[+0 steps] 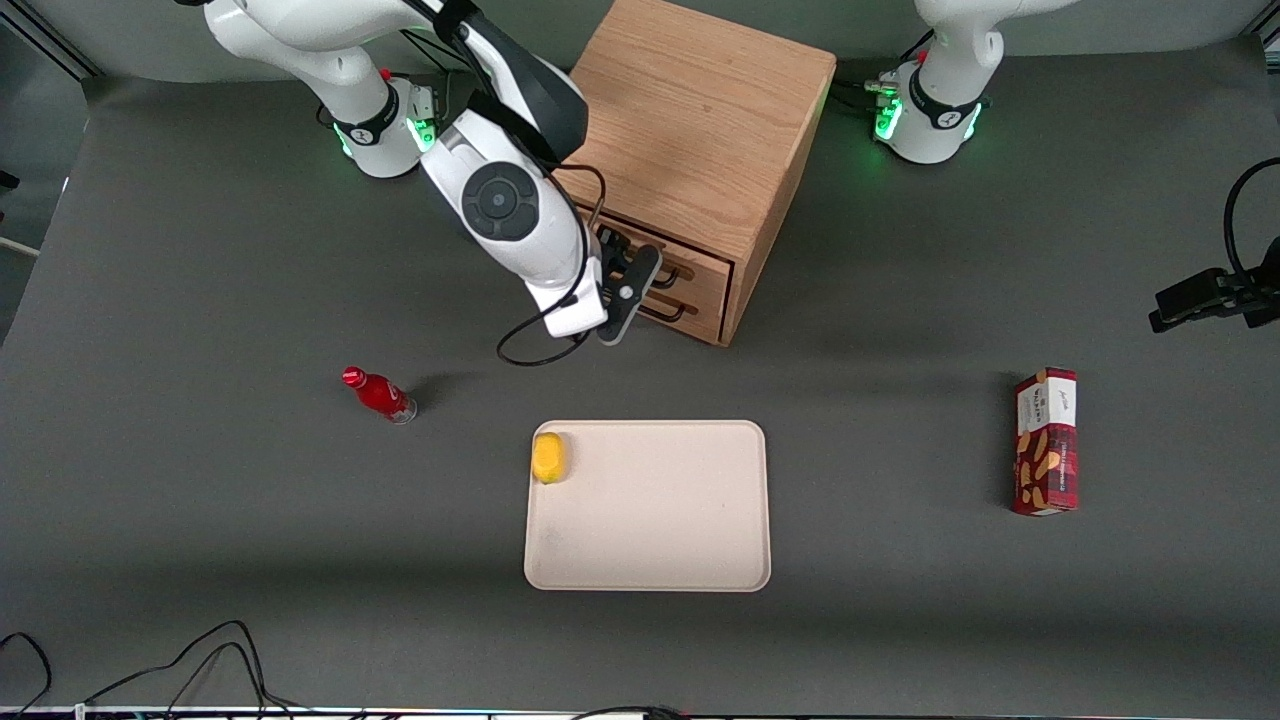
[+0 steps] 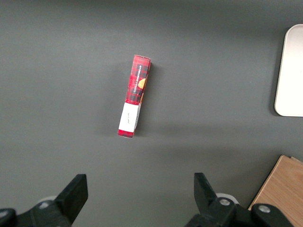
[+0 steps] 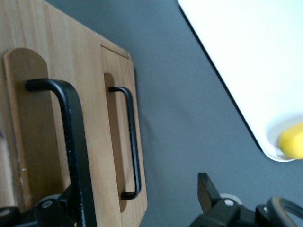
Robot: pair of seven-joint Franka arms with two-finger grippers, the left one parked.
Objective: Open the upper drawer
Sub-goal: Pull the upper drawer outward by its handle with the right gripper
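Dark grey matting covers the table (image 1: 200, 560), seen from above and in front. Toward the working arm's end, a small red bottle (image 1: 380, 395) stands upright on the mat. Farther from the camera, the right arm reaches down to the front of a boxy oak cabinet (image 1: 700, 130). Its gripper (image 1: 640, 285) is right at the drawer fronts, level with the upper drawer (image 1: 700, 262).

The upper drawer sits directly above the lower drawer (image 1: 705, 300), and from the front both look pushed in. In the wrist view, the upper drawer's black wire handle (image 3: 73, 137) runs close past one finger (image 3: 64, 205), just inside the gap. The other finger (image 3: 206, 189) is well apart from it, so the jaws stand wide open and grip nothing. The lower drawer's handle (image 3: 132, 142) shows just beside it.

Nearer the camera than the cabinet lies a pale rectangular tray (image 1: 650, 560), with a small yellow fruit (image 1: 548, 457) in one of its corners farther from the camera. Toward the parked arm's end, a red snack box (image 1: 1046, 441) rests on the mat, well apart from everything else.
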